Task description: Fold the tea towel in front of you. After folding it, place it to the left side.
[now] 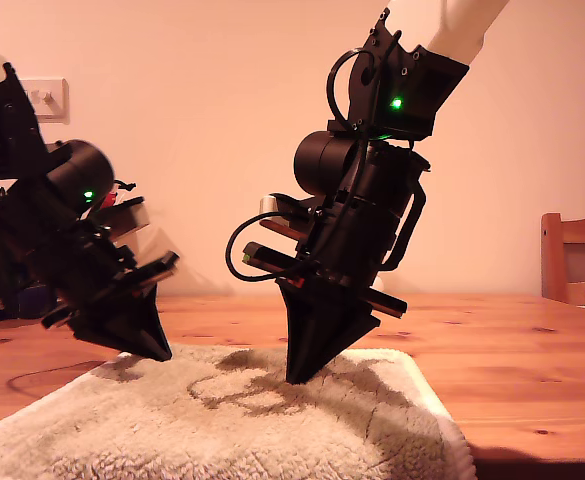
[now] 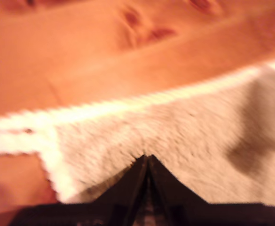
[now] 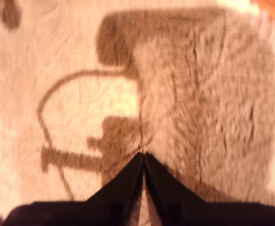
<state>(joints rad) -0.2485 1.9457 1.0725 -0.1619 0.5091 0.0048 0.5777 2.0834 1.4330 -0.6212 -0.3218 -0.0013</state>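
My first gripper has its jaws pressed together, tips down at the tea towel near its corded hem and one corner; whether it pinches pile is unclear in the blur. My second gripper is likewise closed, tip resting on the towel's middle. The towel lies flat on the wooden table, spreading beneath both.

No readable text, labels or numbers anywhere.

One tea towel, two grippers, one table, one chair.
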